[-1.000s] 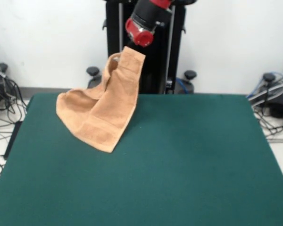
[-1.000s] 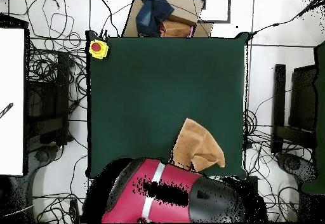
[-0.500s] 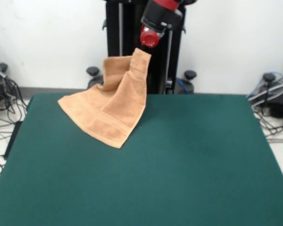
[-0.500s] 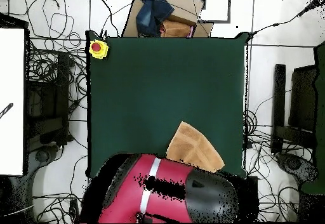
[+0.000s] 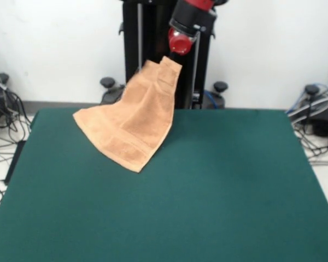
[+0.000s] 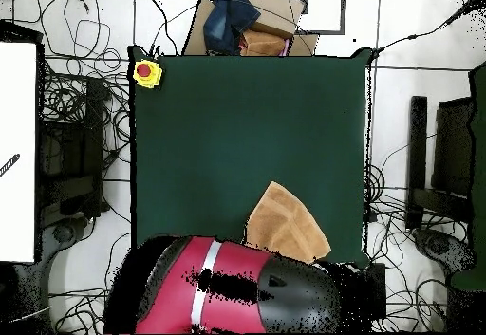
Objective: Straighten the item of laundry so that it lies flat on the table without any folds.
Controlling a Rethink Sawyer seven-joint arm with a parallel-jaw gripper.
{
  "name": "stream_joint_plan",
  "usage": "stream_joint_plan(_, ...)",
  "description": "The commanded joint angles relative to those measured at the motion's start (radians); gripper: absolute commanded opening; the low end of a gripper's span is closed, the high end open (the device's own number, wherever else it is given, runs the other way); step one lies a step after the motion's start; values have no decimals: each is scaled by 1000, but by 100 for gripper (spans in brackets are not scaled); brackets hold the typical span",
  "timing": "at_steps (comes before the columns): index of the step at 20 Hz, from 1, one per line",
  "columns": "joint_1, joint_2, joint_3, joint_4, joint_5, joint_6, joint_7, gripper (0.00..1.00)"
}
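Gripper (image 5: 177,52) lifting towel (image 5: 134,123) corner, yellow button box (image 6: 146,72) on table (image 6: 247,122) corner

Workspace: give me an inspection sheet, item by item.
Surface: green table, bare apart from the towel.
Job's thing: tan towel, one corner lifted off the table, lower part draped on it, not flat.
Clutter: yellow box with red button at a table corner; cardboard and dark cloth beyond the edge.
Claw: claw at the towel's raised corner; shut on it.
Cables: tangled on the floor on both sides.
Surroundings: white wall.
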Motion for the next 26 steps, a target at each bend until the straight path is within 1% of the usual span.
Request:
stream_joint_plan(1,-62,-130,-61,-87,-111,256,-115,0)
stream_joint_plan(8,-53,-174,-103,-132,-186,355,-105,0)
stream_joint_plan(13,-61,-139,-144,-199,-248,358,-97,0)
stream_joint_plan(16,-45,-105,-157,-232,-254,338,-79,0)
stream_joint_plan(20,-45,-68,-173,-265,-290,306,-65,0)
stream_joint_plan(24,-28,-39,-195,-276,-292,279,-37,0)
stream_joint_plan(26,-11,-44,-198,-261,-279,289,-20,0)
